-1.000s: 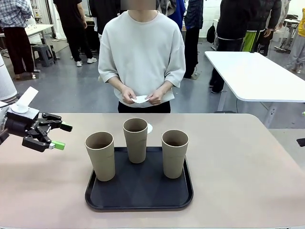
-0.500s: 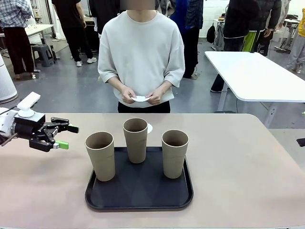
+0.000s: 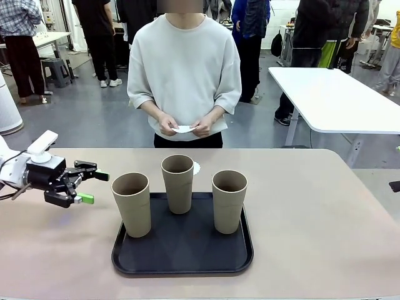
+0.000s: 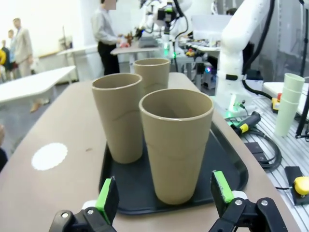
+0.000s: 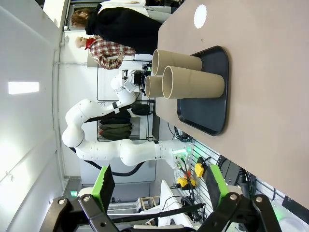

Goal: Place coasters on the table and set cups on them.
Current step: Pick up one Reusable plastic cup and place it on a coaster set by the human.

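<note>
Straight ahead of spread, empty fingers of left gripper (image 3: 94, 187): upright tan-brown tapered tumbler (image 3: 132, 203) at left edge of black rounded-square tray (image 3: 181, 250); right gripper (image 5: 159, 182) likewise spread, empty.

3 matt tan cups (image 3: 132, 204); smooth black plastic tray (image 3: 181, 251); matt beige table (image 3: 312, 237); thin white paper coaster (image 4: 49, 155).

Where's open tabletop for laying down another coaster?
Widest bare patch: beige matte tabletop right of the black rounded-square tray. Crowded: tray holds three tan tapered tumblers, a white lacy paper doily lies behind it, left end effector hovers at its left.
</note>
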